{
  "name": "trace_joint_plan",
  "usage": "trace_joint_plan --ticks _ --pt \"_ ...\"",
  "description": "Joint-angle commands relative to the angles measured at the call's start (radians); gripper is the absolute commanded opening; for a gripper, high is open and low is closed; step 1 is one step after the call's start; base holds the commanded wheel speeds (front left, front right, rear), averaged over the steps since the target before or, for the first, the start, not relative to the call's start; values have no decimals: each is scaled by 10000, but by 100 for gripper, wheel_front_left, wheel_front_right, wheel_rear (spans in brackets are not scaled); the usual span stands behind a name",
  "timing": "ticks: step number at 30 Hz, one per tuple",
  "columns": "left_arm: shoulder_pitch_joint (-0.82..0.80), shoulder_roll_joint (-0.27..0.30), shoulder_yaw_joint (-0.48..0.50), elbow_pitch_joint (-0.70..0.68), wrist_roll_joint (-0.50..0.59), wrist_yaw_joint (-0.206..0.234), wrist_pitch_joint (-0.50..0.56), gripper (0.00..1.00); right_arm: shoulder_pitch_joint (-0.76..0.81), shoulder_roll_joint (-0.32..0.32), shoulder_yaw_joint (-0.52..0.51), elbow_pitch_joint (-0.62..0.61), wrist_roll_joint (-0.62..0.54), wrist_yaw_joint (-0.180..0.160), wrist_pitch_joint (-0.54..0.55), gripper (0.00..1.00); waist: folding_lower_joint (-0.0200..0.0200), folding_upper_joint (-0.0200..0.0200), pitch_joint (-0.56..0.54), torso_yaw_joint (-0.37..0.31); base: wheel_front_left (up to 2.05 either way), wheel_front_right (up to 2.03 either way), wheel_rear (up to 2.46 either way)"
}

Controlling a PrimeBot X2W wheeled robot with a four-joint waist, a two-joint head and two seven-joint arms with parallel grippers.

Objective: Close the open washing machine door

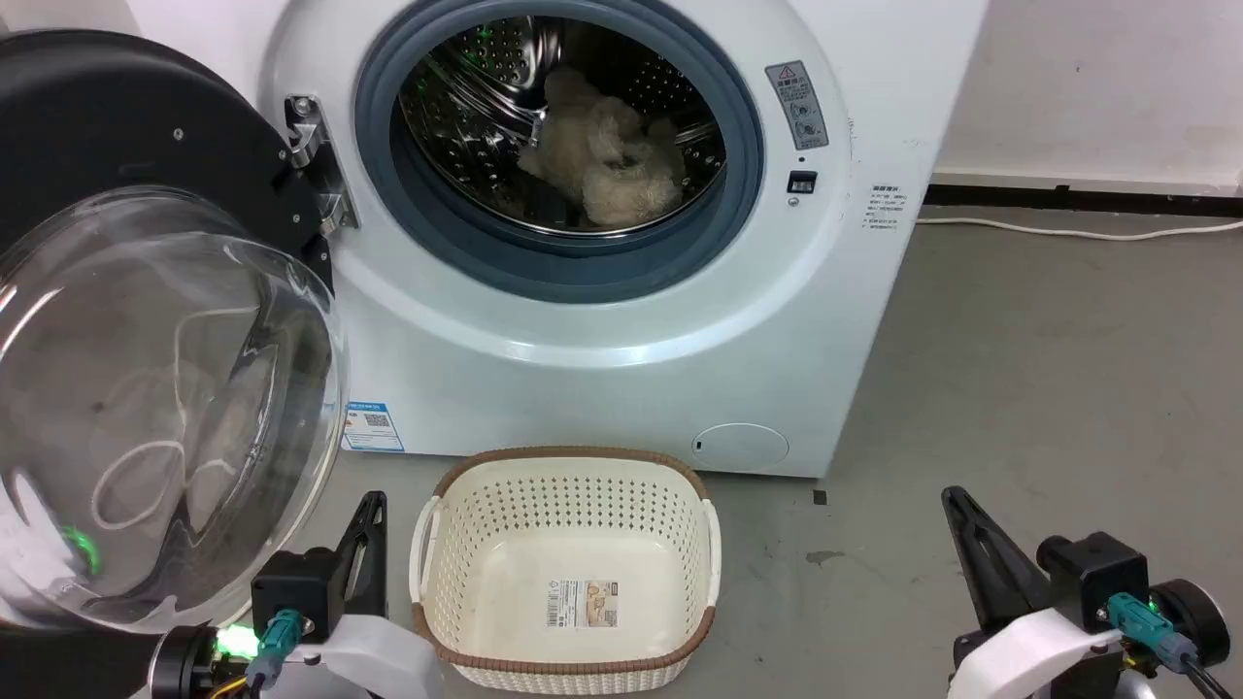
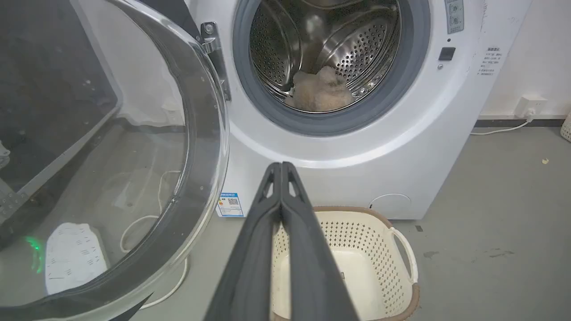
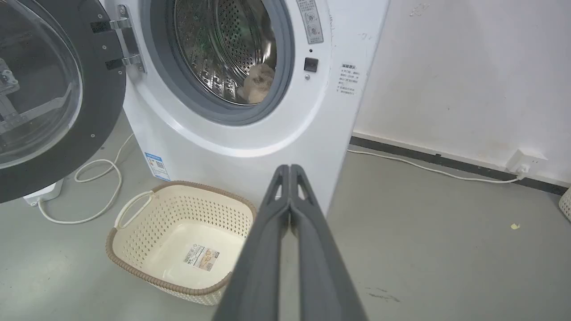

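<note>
At the far left, the washing machine door (image 1: 126, 291) stood swung wide on its hinge (image 1: 313, 165). Its glass bowl bulged toward the head camera, well apart from the grey-ringed opening. Just below the door's lower rim you had the left gripper (image 1: 373, 507), with its fingers pressed together and nothing between them. In the left wrist view the clear bowl lay to the left of those fingers, near them, though I could not tell whether they touched.

In the middle, a cream basket (image 1: 568, 458) sat on the floor just in front of the washing machine (image 1: 621, 379). A pale fluffy item (image 1: 607, 160) lay inside the drum. At the lower right, the right gripper (image 1: 959, 505) was also closed on nothing, well apart from the door.

By my reading you were at the very start, with the door untouched and the approach not yet made. The next move called for bringing the left arm round the door's free edge to its outer face. From there you would push on the black rim rather than the glass, sweeping the door about the hinge until the latch caught, while keeping clear of the basket.
</note>
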Motion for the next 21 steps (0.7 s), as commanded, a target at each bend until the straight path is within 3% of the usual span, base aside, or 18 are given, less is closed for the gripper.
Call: trace_joint_plan --ticks 1,21 --pt "-150 -3 -11 -39 26 26 3 0 -118 19 -3 -53 45 8 5 0 0 -1 0 0 0 0 0" --pt "-150 -3 -11 -39 26 26 3 0 -118 19 -3 -53 45 8 5 0 0 -1 0 0 0 0 0"
